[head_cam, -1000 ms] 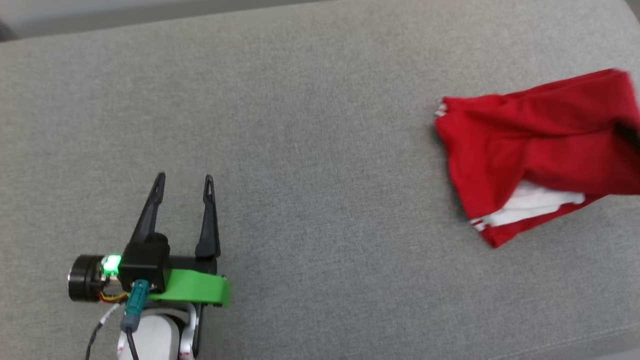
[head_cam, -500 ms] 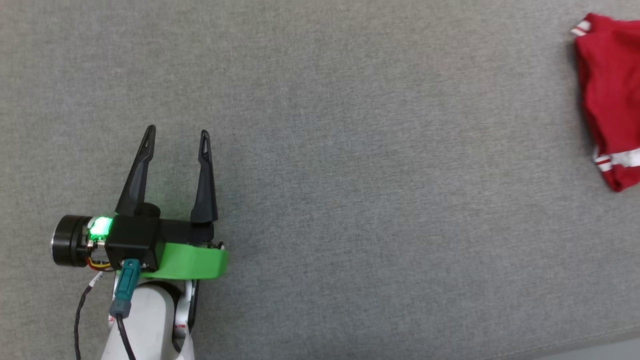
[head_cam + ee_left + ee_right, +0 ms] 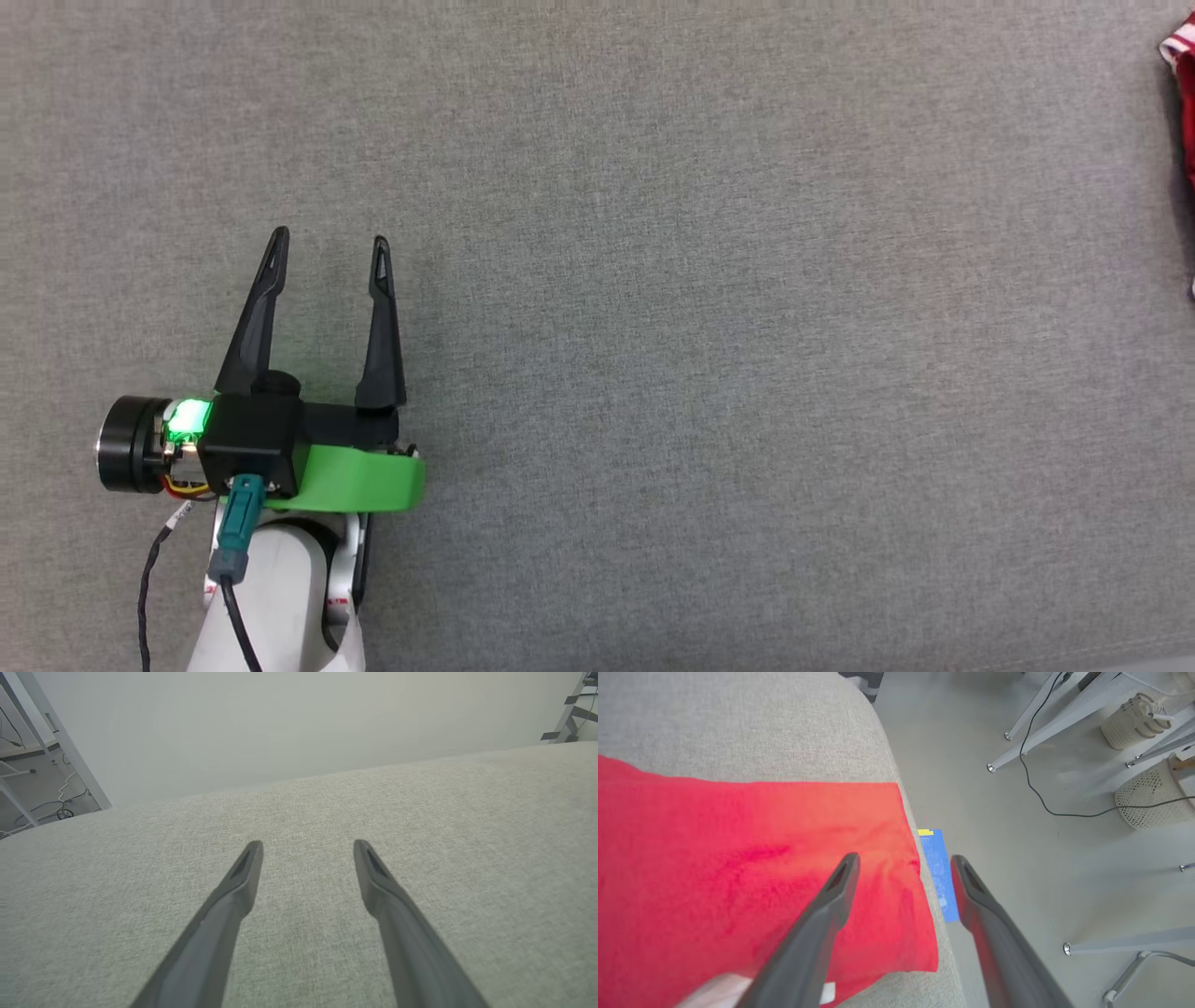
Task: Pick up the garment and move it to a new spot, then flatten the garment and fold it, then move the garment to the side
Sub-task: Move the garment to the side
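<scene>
The garment (image 3: 752,858), a red shirt, lies flat and folded at the edge of the grey cushioned surface (image 3: 738,723) in the right wrist view; a white bit shows at its near edge. A sliver of the garment (image 3: 1184,103) shows at the head view's far right edge. My right gripper (image 3: 903,858) stands open above the garment's corner, one finger over the red cloth, the other over the floor, holding nothing. My left gripper (image 3: 329,245) is open over the bare grey surface at the lower left of the head view, with nothing between its fingers (image 3: 243,877).
Beyond the surface's edge lies grey floor with blue tape (image 3: 938,872), a black cable (image 3: 1045,798), white metal legs (image 3: 1031,718) and woven baskets (image 3: 1148,793). A pale wall (image 3: 280,723) rises behind the surface; a metal frame and cables (image 3: 42,765) stand at the left.
My right gripper has moved the garment to the right, almost out of the head view at the right edge. The left gripper stays open in the same pose.
</scene>
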Motion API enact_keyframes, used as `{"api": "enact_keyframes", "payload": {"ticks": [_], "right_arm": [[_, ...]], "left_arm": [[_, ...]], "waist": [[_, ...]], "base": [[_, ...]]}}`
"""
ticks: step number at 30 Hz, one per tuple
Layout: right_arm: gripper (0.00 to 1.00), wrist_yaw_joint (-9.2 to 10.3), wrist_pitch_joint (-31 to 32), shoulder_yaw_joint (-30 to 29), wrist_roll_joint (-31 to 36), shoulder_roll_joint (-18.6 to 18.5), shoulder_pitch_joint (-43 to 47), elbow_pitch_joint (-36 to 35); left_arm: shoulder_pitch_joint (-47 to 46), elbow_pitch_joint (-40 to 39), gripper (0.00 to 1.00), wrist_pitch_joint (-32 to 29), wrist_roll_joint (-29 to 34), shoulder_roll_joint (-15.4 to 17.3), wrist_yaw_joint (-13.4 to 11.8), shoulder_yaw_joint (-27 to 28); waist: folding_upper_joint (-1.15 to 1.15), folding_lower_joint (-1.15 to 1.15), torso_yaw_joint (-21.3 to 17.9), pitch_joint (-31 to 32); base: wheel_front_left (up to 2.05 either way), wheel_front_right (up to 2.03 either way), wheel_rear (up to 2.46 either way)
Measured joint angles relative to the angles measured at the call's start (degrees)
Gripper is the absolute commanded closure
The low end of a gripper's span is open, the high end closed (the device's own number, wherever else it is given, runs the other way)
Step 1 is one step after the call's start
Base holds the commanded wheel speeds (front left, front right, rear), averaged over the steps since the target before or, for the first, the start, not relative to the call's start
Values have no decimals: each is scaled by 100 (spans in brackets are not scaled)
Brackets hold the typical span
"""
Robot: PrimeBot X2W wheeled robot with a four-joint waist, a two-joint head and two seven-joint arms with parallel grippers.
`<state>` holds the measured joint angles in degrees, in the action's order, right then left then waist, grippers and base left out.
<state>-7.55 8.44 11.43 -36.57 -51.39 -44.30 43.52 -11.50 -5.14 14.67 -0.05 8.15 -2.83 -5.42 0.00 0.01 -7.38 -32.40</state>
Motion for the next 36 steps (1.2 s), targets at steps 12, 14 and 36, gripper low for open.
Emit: {"api": "enact_keyframes", "payload": {"ticks": [12,14,36], "right_arm": [[0,1,-2135,-419,934,748,-26,145],[0,1,-2245,-524,1165,962,41,-79],[0,1,-2318,-1010,2711,3779,2763,-4217]], "left_arm": [[469,186,0,-1,-152,-57,-32,37],[577,218,0,0,-200,-81,-46,64],[1011,586,0,-1,-274,-293,15,296]], "waist": [[0,-1,-53,917],[0,-1,-53,1071],[0,-1,525,2317]], "base": [[0,0,0],[0,0,0],[0,0,0]]}}
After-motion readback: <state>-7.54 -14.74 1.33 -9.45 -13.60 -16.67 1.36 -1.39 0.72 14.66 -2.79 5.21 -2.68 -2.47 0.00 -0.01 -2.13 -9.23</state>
